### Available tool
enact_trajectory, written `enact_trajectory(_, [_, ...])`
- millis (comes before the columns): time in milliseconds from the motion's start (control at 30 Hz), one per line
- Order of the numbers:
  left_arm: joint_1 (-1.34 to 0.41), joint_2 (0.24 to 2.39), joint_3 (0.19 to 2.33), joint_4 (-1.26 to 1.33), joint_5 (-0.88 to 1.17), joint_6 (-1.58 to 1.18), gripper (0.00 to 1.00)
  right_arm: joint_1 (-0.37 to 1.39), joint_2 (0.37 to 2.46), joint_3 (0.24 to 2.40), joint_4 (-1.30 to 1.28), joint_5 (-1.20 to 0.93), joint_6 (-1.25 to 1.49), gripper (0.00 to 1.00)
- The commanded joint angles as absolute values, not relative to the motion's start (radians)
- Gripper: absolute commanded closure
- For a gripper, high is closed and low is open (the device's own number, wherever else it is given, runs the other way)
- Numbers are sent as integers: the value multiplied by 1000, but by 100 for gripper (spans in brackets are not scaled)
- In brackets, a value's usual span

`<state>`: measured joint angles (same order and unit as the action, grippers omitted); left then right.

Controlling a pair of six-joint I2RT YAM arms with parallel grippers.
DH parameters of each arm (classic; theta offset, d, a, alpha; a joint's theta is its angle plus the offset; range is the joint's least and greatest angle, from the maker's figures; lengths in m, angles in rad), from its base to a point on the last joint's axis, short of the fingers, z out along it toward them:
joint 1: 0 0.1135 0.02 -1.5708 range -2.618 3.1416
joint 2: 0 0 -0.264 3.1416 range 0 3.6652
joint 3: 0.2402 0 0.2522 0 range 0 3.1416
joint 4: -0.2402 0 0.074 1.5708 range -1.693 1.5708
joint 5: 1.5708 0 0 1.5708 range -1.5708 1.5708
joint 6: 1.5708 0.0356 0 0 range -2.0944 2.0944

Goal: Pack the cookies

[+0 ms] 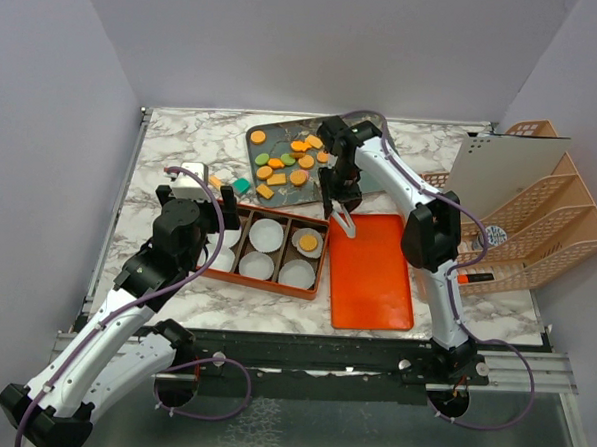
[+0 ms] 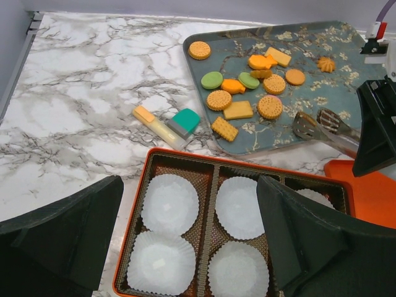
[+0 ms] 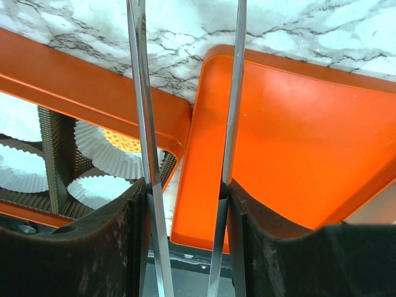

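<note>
Several cookies [image 1: 287,161] lie on a patterned blue-grey tray [image 1: 283,133] at the back; the left wrist view shows them [image 2: 247,86] as orange rounds and squares and green ovals. An orange box [image 1: 275,290] holds white paper cups [image 2: 170,204]. One orange cookie [image 1: 307,243] lies in the far right cup, also in the right wrist view [image 3: 124,141]. My right gripper [image 1: 340,191] is shut on metal tongs [image 1: 345,222]. The tong arms [image 3: 143,124] stand apart and their tips [image 2: 315,127] look empty. My left gripper [image 2: 189,247] is open and empty above the box's left cups.
An orange lid [image 1: 371,272] lies right of the box. A yellow block [image 2: 154,124] and a teal block [image 2: 184,121] lie between tray and box. Peach file racks [image 1: 539,216], a white board [image 1: 502,164] and a marker [image 1: 476,278] stand at the right.
</note>
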<state>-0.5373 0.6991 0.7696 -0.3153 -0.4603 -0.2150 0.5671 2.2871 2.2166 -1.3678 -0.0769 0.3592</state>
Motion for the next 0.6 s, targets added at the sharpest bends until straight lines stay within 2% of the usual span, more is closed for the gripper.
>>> enact_trajectory(0, [-541, 687, 758, -302, -487, -200, 2, 560, 2256, 2287, -1389, -88, 359, 58])
enact_trajectory(567, [-521, 697, 758, -302, -478, -204, 2, 593, 2100, 2172, -1275, -108, 266, 72])
